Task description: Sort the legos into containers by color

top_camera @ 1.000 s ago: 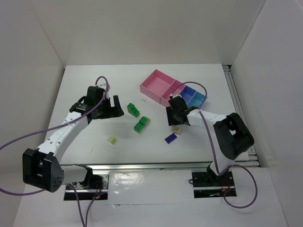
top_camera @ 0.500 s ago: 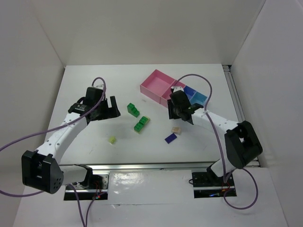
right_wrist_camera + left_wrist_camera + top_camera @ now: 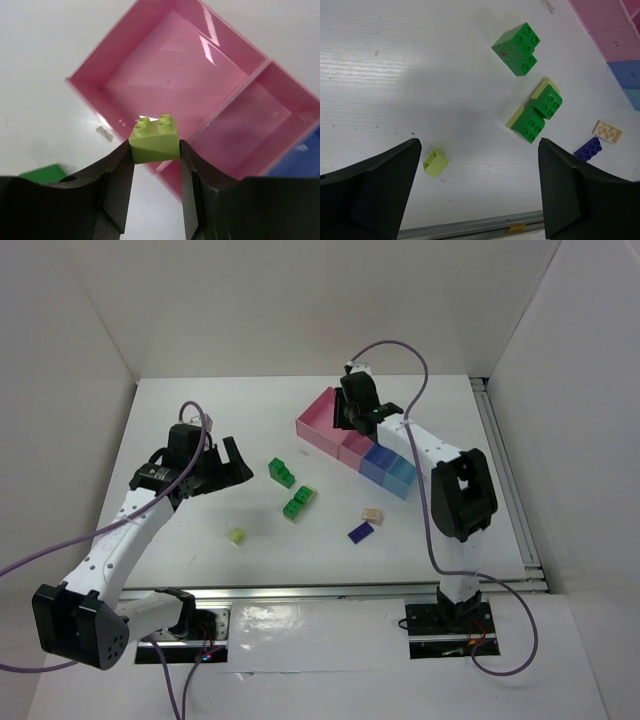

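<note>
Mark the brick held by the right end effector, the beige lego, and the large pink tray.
pale yellow-green brick [image 3: 154, 145], right wrist view, its front face.
beige lego [image 3: 607, 132], left wrist view, its studded top.
large pink tray [image 3: 170, 75], right wrist view, its bare floor.

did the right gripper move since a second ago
Yes. The right gripper, shut on a yellow-green lego, went up the view, away from the beige lego, which stayed put, to the large pink tray.
</note>
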Robot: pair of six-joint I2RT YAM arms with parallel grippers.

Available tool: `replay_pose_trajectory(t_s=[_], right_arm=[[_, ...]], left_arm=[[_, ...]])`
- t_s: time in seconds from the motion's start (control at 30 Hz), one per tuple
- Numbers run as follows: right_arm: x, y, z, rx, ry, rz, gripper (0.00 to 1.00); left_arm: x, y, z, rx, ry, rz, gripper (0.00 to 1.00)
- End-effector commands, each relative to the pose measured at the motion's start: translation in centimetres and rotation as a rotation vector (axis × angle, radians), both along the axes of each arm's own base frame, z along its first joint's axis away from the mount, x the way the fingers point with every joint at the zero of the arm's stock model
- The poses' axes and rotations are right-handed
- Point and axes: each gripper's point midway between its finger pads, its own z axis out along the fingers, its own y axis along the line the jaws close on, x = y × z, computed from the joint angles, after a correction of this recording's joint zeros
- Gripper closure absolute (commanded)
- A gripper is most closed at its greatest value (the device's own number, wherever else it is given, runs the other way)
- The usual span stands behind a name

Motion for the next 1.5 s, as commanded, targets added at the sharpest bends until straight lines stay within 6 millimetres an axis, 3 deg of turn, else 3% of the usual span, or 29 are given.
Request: replay_pose_trajectory(t_s=[0.0,0.03,0.2,0.5,0.53,0.6,0.67,0.73,0.87,0.9,0.97,1.0,1.03,1.1,1.27,1.33,1.47], right_arm=[[2.8,0.9,-0.9,0.025,0.006,-0.009,0.59],[3.8,1.4,-0.1,0.035,-0.013,-0.009,0.57],[6.0,1.8,-1.6,0.047,0.003,-0.003,0.55],[6.2,2.2,-3.9,0.053,0.051,0.022,0.53],[6.2,2.2,-4.6,0.048,0.062,0.022,0.51],[6.4,2.2,-4.6,0.043,0.072,0.021,0.28],[6.5,2.3,-5.4,0.035,0.091,0.02,0.18],[6.5,2.3,-3.8,0.044,0.07,0.021,0.11],[5.6,1.7,-1.7,0.051,0.041,0.015,0.08],[5.3,1.6,0.2,0.066,0.008,0.016,0.08],[4.2,1.1,0.3,0.065,0.01,0.016,0.08],[3.7,1.0,2.1,0.086,-0.021,0.026,0.08],[2.8,0.6,1.3,0.076,0.002,0.025,0.08],[1.9,0.2,2.5,0.082,-0.013,0.026,0.08],[-0.3,-1.3,1.9,0.047,-0.002,0.022,0.08],[-1.1,-1.7,0.9,0.03,0.016,0.027,0.08],[-2.2,-3.1,-0.5,0.004,0.049,0.0,0.08]], left_arm=[[-0.7,-1.2,-0.9,-0.088,0.071,0.011,0.01],[-1.3,-1.3,-1.9,-0.094,0.114,0.017,0.03],[-3.6,-1.5,-4.7,-0.098,0.237,0.079,0.05],[-6.9,-0.8,-9.3,-0.059,0.394,0.195,0.05],[-6.9,-0.9,-9.3,-0.055,0.392,0.199,0.05],[-7.3,-0.8,-10.2,-0.049,0.427,0.215,0.05],[-7.5,-0.6,-10.5,-0.04,0.444,0.234,0.06],[-7.8,-0.6,-11.1,-0.031,0.477,0.247,0.11],[-8.3,-1.1,-12.1,-0.046,0.525,0.299,0.13],[-8.7,-1.0,-12.7,-0.042,0.548,0.314,0.13],[-8.4,-0.7,-13.2,-0.032,0.534,0.337,0.14],[-8.1,-0.7,-13.7,-0.033,0.531,0.337,0.16],[-8.0,-0.3,-14.0,-0.009,0.531,0.35,0.17],[-7.8,-0.4,-14.5,0.01,0.541,0.347,0.18],[-7.1,-0.3,-15.3,0.02,0.539,0.373,0.25],[-6.6,-0.5,-15.3,0.015,0.529,0.373,0.31],[-5.7,-0.6,-15.3,0.024,0.518,0.367,0.62]])
